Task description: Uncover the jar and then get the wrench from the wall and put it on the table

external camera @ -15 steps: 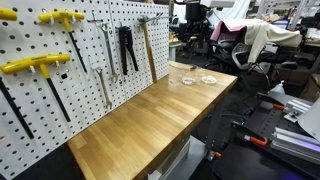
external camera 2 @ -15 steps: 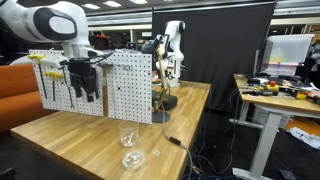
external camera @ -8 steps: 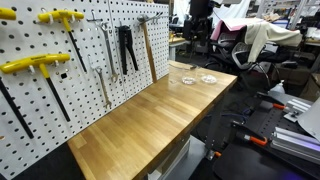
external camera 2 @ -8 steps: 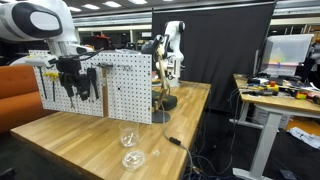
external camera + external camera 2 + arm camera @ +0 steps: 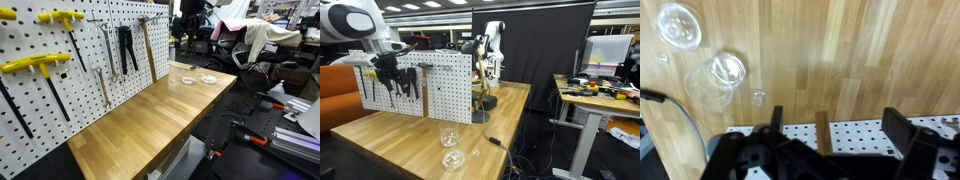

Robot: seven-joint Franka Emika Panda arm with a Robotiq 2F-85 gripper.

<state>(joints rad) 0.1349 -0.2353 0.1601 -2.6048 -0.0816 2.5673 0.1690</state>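
The clear glass jar (image 5: 716, 80) stands uncovered on the wood table (image 5: 840, 50). Its flat clear lid (image 5: 678, 25) lies beside it. Both show in both exterior views: the jar (image 5: 447, 137) (image 5: 187, 80) and the lid (image 5: 453, 158) (image 5: 208, 79). The slim silver wrench (image 5: 110, 50) hangs on the white pegboard wall (image 5: 60, 100), next to a longer silver wrench (image 5: 98, 70). My gripper (image 5: 837, 125) is open and empty. It hovers above the table close in front of the pegboard (image 5: 395, 88), over a wooden hammer handle (image 5: 823, 130).
Yellow-handled T-tools (image 5: 35, 66), black pliers (image 5: 127, 50) and a hammer (image 5: 148, 45) hang on the pegboard. A grey cable (image 5: 680, 115) runs over the table near the jar. A stand with a second arm (image 5: 483, 70) occupies the table's far side.
My arm has moved toward the pegboard, away from the jar and lid. The jar and lid have not moved.
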